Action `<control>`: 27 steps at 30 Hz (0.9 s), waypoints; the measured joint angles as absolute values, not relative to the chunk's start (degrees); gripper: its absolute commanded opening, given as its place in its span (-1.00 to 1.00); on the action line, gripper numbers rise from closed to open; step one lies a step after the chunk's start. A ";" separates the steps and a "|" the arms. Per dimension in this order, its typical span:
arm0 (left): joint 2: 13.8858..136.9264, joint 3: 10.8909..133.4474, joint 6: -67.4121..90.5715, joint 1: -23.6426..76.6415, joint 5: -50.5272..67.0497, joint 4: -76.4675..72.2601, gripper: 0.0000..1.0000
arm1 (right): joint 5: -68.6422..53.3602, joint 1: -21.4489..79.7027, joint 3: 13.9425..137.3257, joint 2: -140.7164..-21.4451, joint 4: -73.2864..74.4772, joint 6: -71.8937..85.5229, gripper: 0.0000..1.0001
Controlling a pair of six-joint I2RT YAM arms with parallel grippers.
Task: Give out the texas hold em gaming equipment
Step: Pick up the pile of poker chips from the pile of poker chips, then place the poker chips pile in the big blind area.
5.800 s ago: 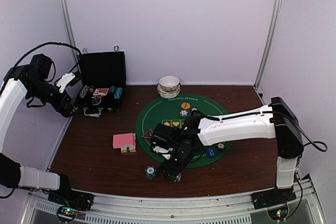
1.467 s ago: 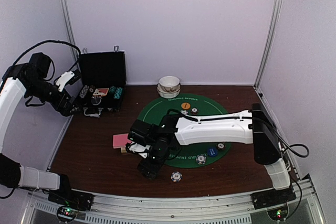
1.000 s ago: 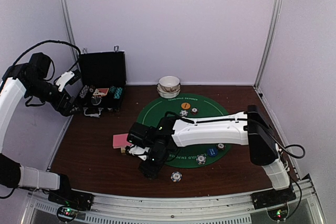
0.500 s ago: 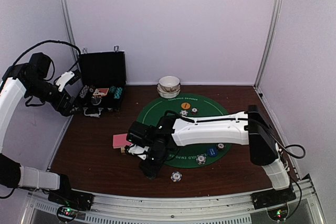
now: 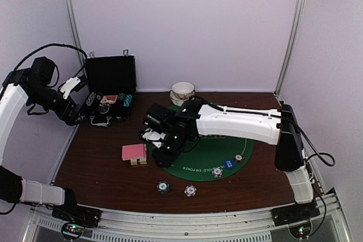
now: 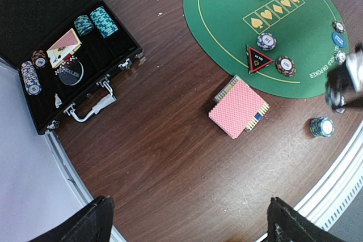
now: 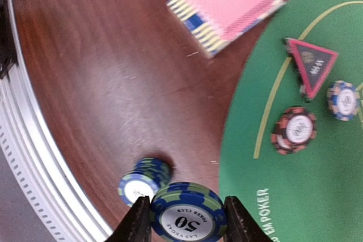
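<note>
In the right wrist view my right gripper (image 7: 187,219) is shut on a short stack of blue-and-green poker chips (image 7: 187,215) marked 50, held above the wood. A second blue-green stack (image 7: 144,179) stands on the table just below it. The pink-backed cards (image 7: 221,1) lie beyond, and the red-rimmed triangle marker (image 7: 312,63) and a brown chip (image 7: 295,130) sit on the green mat (image 7: 317,196). From above, the right gripper (image 5: 163,154) hangs over the mat's left edge, beside the cards (image 5: 134,152). My left gripper (image 6: 190,225) is open and empty, high over the wood.
The open black case (image 5: 110,92) with more chips stands at the back left, close to the left arm. White bowls (image 5: 182,92) sit behind the mat (image 5: 210,154). Two chip stacks (image 5: 163,186) (image 5: 190,190) stand near the front edge. A blue disc (image 5: 228,164) lies on the mat.
My right gripper closed on chips near the front edge, then rose and swung back towards the mat's left side with them. One stack stayed on the table. The left arm has not moved.
</note>
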State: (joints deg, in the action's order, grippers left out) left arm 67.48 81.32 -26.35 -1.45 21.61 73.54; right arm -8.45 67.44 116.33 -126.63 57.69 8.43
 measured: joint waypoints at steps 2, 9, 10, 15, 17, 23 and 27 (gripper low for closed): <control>67.48 81.32 -26.35 -1.45 21.56 73.54 0.95 | -7.27 64.64 116.99 -125.47 58.22 8.78 -0.81; 67.48 81.32 -26.35 -1.45 21.43 73.54 0.95 | -1.56 52.62 117.40 -123.55 59.31 9.47 -0.83; 67.48 81.32 -26.35 -1.45 21.43 73.54 0.95 | -0.60 51.07 117.40 -123.57 59.37 9.47 -0.83; 67.48 81.32 -26.37 -1.45 21.43 73.54 0.95 | 2.74 45.21 117.95 -124.49 59.16 9.63 -0.85; 67.48 81.32 -26.37 -1.45 21.43 73.54 0.95 | 3.20 43.22 118.17 -125.43 58.78 9.67 -0.85; 67.53 81.32 -26.41 -1.45 21.43 73.56 0.95 | 3.95 37.95 118.63 -128.84 57.69 9.69 -0.86; 67.77 81.32 -26.50 -1.45 21.43 73.56 0.95 | 3.95 33.80 118.65 -130.61 56.88 9.93 -0.88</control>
State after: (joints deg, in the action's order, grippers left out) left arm 67.77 81.32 -26.50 -1.45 21.43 73.56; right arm 3.95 33.80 118.65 -130.61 56.88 9.93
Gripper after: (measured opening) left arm 0.976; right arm 0.379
